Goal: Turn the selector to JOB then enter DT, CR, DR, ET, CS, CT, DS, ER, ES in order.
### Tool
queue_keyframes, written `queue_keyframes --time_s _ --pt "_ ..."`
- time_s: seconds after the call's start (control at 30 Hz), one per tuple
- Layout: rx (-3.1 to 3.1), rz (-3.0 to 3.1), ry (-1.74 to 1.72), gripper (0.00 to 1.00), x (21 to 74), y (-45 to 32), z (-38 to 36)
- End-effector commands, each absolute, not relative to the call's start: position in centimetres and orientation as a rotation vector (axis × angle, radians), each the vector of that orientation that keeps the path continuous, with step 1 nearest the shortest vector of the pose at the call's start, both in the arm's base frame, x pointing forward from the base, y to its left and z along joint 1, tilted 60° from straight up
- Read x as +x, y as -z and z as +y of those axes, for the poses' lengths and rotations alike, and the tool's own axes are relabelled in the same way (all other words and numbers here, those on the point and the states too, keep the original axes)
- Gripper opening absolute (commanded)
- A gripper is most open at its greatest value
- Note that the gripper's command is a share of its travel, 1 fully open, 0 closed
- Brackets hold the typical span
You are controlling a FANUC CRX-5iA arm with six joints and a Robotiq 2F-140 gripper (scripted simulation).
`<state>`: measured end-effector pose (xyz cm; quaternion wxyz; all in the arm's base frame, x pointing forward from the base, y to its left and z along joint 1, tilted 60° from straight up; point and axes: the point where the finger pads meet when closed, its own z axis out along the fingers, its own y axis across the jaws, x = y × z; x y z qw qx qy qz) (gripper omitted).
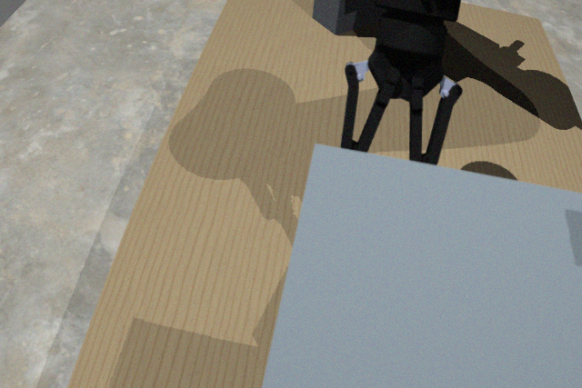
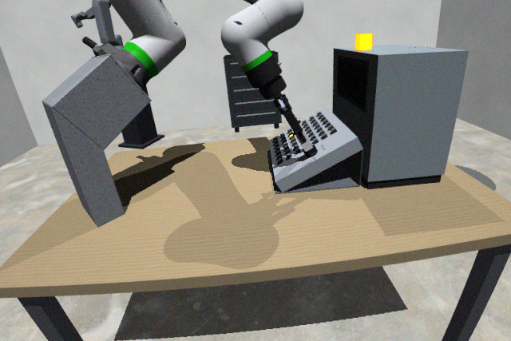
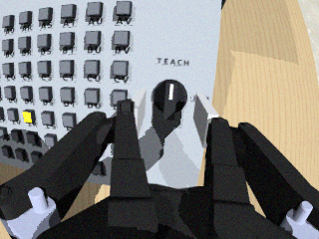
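Observation:
The selector [image 3: 169, 96] is a round black knob; its white mark points up at the printed word TEACH [image 3: 172, 62]. My gripper [image 3: 169, 104] [image 2: 306, 148] is partly open, with one fingertip on each side of the knob and a visible gap on both sides. The JOB label is mostly hidden by the right fingertip. The sloped keypad [image 3: 186, 37] [image 2: 340, 145] has rows of dark keys left of the knob. One key [image 3: 28, 118] [image 2: 291, 136] glows yellow, in the fifth row, in the R column; its own label is unreadable. The fingers cover some lower keys.
The grey machine cabinet [image 2: 412, 118] [image 1: 423, 280] stands behind the keypad, with a lit yellow lamp [image 2: 363, 41] on top. It hides my fingertips and the keypad in the top view. The arm's angled grey pedestal [image 2: 97, 101] stands on the wooden table [image 2: 136, 255] at the left.

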<state>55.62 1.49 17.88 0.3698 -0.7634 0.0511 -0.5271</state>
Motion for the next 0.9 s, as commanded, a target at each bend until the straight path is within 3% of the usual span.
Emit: queue_keyframes --time_s 0.0,0.87 --pt "-1.959 0.131 1.353 0.33 55.6 -17.9 1.5" --pt "-1.959 0.131 1.353 0.33 57.1 -17.6 2.4"
